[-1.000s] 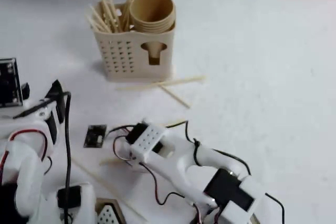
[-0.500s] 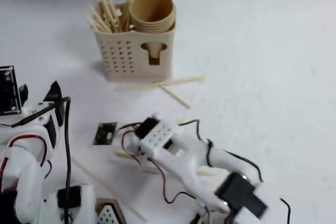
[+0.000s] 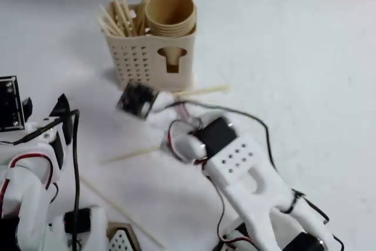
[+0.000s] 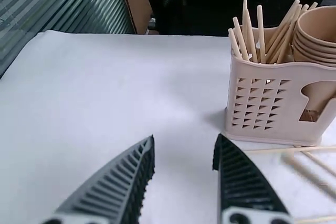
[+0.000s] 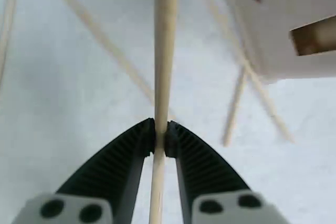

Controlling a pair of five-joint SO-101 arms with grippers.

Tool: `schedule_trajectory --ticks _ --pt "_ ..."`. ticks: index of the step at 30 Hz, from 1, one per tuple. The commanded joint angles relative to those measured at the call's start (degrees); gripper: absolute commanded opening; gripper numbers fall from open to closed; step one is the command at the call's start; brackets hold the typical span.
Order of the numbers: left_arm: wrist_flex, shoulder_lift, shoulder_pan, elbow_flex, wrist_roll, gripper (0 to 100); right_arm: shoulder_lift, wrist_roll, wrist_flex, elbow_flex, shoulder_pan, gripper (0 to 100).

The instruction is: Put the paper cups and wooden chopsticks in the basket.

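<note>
The cream perforated basket (image 3: pixel 151 60) stands at the back of the table with stacked paper cups (image 3: pixel 170 13) and several wooden chopsticks (image 3: pixel 120 11) upright in it. My right gripper (image 5: pixel 160 139) is shut on one chopstick (image 5: pixel 165 51), held just in front of the basket (image 5: pixel 278 24). From above that chopstick (image 3: pixel 130 154) is hidden by the right gripper (image 3: pixel 173 146). My left gripper (image 4: pixel 184 156) is open with nothing between its fingers. It sits low at the left, facing the basket (image 4: pixel 273 103) and the cups (image 4: pixel 317 38).
Loose chopsticks lie on the white table: one (image 3: pixel 202 91) along the basket's front, another long one (image 3: pixel 117 207) near the left arm's base. More loose sticks (image 5: pixel 107 51) lie below the right gripper. The table's right side is open.
My right arm swung from the near table up toward the basket with a chopstick in its jaws. The left arm stayed put.
</note>
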Motion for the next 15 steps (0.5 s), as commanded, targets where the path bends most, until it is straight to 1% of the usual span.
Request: schedule_trajectory --ticks 1,8,11,15 --pt "0.35 -0.13 -0.4 0.0 -0.7 19 -0.92 -3.16 0.22 -12.66 1.27 1.8" --pt "0.62 -0.13 -0.4 0.0 -0.79 19 8.04 -13.54 -0.31 -38.51 1.27 1.8" --pt "0.62 -0.13 -0.4 0.0 -0.79 19 13.58 -18.02 -2.95 -49.93 1.36 1.8" --pt "0.26 -0.13 -0.4 0.0 -1.76 19 21.76 -20.92 -8.13 -62.42 1.36 1.8"
